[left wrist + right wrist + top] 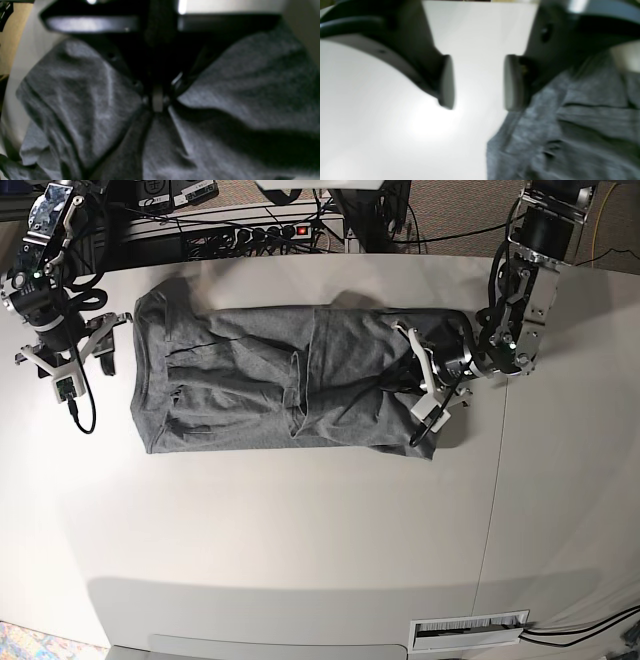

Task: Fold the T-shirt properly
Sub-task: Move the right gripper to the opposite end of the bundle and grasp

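The heather-grey T-shirt [280, 380] lies stretched sideways across the back half of the white table [300, 540], wrinkled, with a fold near its middle. My left gripper [412, 378] sits on the shirt's right end in the base view. In the left wrist view my left gripper [157, 100] is shut on a pinch of the grey T-shirt [237, 82], with creases running out from it. My right gripper [108, 345] is just off the shirt's left edge. In the right wrist view my right gripper [478, 82] stands open with nothing between its pads, above bare table, and the T-shirt [570, 130] lies beside it.
A power strip [265, 232] and tangled cables lie past the table's back edge. A slotted vent [468, 632] is at the front right. A seam [497, 480] runs down the table's right part.
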Controlling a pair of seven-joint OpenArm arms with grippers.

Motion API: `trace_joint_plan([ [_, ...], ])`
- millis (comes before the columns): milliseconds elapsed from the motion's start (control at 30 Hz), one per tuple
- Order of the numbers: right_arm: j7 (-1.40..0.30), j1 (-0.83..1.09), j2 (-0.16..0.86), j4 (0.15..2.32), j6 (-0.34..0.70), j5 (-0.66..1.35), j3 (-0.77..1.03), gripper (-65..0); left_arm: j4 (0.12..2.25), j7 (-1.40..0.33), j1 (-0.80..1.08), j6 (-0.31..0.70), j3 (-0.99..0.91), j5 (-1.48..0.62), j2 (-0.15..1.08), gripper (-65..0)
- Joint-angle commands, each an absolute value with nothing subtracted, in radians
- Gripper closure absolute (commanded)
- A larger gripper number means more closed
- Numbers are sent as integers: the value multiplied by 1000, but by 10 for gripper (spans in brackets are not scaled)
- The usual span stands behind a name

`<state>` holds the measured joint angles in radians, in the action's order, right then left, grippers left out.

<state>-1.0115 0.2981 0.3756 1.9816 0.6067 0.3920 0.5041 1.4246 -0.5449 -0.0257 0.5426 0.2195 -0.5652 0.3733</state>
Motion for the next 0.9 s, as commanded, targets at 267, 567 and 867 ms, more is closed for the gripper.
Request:
trace_joint_plan([
  [267, -990, 212, 377, 1840, 605, 564, 512, -444, 1419, -605, -7, 529, 220, -509, 382, 0],
  [567, -1068, 76, 377, 1614, 606, 738, 512, -444, 1419, -603, 1, 532, 220, -497, 382, 0],
  [867, -1136, 10, 377, 1409, 607, 862, 512, -444, 1419, -600, 6, 536, 220, -471, 382, 0],
])
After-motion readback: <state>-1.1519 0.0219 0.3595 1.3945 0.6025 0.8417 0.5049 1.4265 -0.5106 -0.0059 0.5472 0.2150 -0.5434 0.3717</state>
